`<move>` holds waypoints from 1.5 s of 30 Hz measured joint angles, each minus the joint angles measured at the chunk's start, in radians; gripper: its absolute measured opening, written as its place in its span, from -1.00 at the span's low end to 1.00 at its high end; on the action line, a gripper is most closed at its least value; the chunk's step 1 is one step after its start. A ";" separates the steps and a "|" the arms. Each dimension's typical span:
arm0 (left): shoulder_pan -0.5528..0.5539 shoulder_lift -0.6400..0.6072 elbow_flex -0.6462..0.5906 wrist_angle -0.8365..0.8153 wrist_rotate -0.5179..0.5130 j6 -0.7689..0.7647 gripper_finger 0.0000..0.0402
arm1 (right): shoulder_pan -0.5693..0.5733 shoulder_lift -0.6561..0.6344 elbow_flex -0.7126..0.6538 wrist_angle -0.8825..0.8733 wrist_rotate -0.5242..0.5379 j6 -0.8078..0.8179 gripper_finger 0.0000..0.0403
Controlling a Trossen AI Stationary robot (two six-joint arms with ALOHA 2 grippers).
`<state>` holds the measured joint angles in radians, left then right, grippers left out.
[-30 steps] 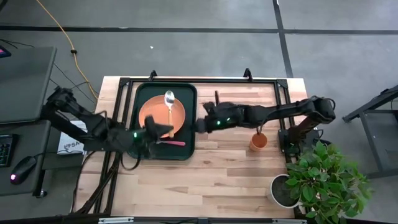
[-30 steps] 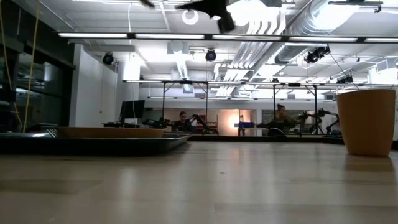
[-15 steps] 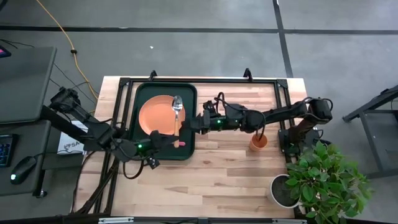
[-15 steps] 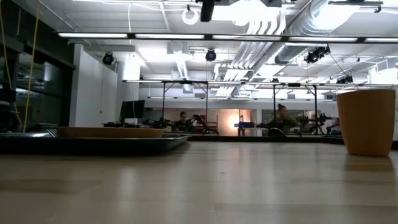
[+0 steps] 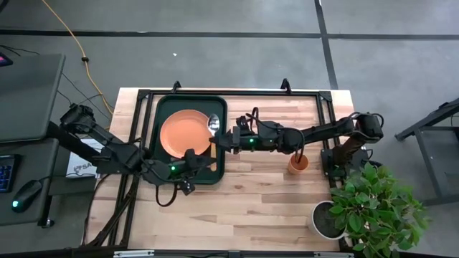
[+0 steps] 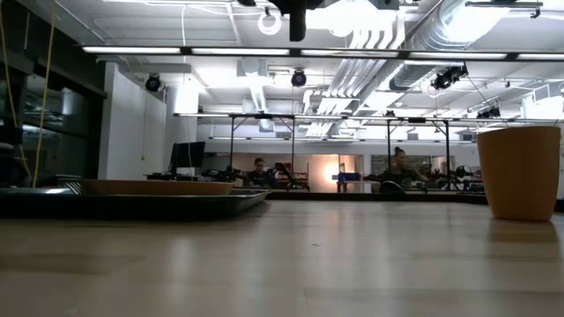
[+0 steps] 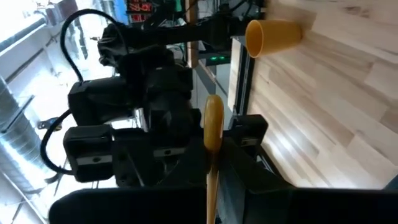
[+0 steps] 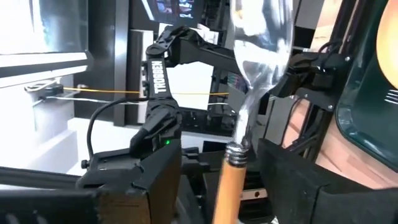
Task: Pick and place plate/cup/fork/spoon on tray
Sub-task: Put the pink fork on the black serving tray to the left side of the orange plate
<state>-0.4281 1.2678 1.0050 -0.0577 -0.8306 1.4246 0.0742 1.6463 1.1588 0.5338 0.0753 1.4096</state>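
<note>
The spoon is in the air over the right rim of the dark green tray, its silver bowl toward the far edge. The orange plate lies in the tray. My left gripper reaches in from the left, shut on the spoon's orange-tan handle. My right gripper comes from the right, open, its fingers on either side of the handle just below the metal neck. The orange cup stands upright on the table at the right. My left arm hides the fork. My left gripper holds the spoon by its handle, toward the end away from the bowl; its own fingers hide the exact place of contact. It comes roughly level from the table's near left. The spoon is lifted clear of the tray and plate.
A grey pot with a green plant stands at the table's near right corner. The cup also shows in the low view and the left wrist view. Bare wooden table lies along the near side.
My left gripper has gone toward the table's right edge, carrying the spoon from over the plate's middle to the tray's right rim. My right gripper has gone toward the table's left edge, up to the spoon. My left arm now covers the fork.
</note>
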 joint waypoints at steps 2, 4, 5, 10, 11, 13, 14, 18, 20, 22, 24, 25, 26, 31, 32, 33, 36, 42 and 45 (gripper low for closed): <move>0.003 0.002 0.000 0.006 0.005 0.000 -1.00 | 0.001 0.000 0.000 0.002 0.003 -0.003 -0.12; 0.009 0.006 0.000 0.005 0.008 -0.008 -1.00 | 0.001 0.000 0.000 0.000 0.003 -0.003 -0.27; 0.011 0.006 0.000 0.004 0.008 -0.012 -1.00 | 0.001 0.000 0.000 -0.002 0.006 -0.004 -0.36; 0.015 0.004 0.000 0.005 0.010 -0.026 -0.99 | 0.000 0.002 0.000 -0.005 0.005 0.000 -0.88; 0.015 0.005 0.000 0.005 0.012 -0.026 -0.97 | 0.002 0.002 0.000 -0.005 0.004 0.000 -0.92; 0.015 0.005 0.000 0.007 0.021 -0.027 -0.92 | 0.003 0.002 0.000 -0.005 0.003 0.000 -0.90; 0.016 0.005 0.000 0.011 0.025 -0.029 -0.89 | 0.003 0.002 0.000 -0.007 -0.002 0.000 -0.87; 0.026 0.005 0.000 0.069 0.037 -0.127 -0.72 | 0.001 -0.007 0.001 -0.001 -0.021 -0.025 -0.89; 0.034 0.005 0.000 0.076 0.033 -0.191 -0.64 | -0.013 -0.027 0.001 -0.020 -0.029 -0.063 -0.94; 0.041 0.004 0.000 0.075 0.026 -0.262 -0.56 | -0.035 -0.061 0.001 -0.088 -0.054 -0.106 -0.94; 0.043 -0.004 0.000 0.070 0.017 -0.330 -0.49 | -0.059 -0.110 0.001 -0.197 -0.081 -0.154 -0.93; 0.042 -0.008 0.000 0.058 0.015 -0.361 -0.45 | -0.070 -0.142 0.001 -0.262 -0.086 -0.184 -0.93; 0.039 -0.012 0.000 0.036 0.013 -0.396 -0.42 | -0.078 -0.174 0.001 -0.335 -0.087 -0.212 -0.93; 0.034 -0.057 0.000 -0.101 0.025 -0.731 -0.30 | -0.103 -0.332 0.001 -0.653 -0.067 -0.363 -0.94; 0.036 -0.070 0.000 -0.137 0.047 -0.827 -0.28 | -0.103 -0.359 0.001 -0.709 -0.065 -0.391 -0.94; 0.042 -0.083 0.000 -0.170 0.086 -0.938 -0.26 | -0.102 -0.382 0.001 -0.762 -0.059 -0.417 -0.94; 0.081 -0.134 0.000 -0.266 0.272 -1.291 -0.21 | -0.091 -0.420 0.001 -0.888 -0.056 -0.487 -0.94; 0.166 -0.237 -0.001 -0.336 0.692 -1.629 -0.15 | -0.071 -0.364 0.001 -0.922 -0.105 -0.544 -0.94; 0.172 -0.304 -0.001 -0.273 0.750 -1.659 -0.14 | -0.071 -0.268 0.001 -0.777 -0.196 -0.567 -0.94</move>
<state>-0.2563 0.9636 1.0042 -0.3305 -0.0811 -0.2342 0.0029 1.3783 1.1601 -0.2436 -0.1207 0.8426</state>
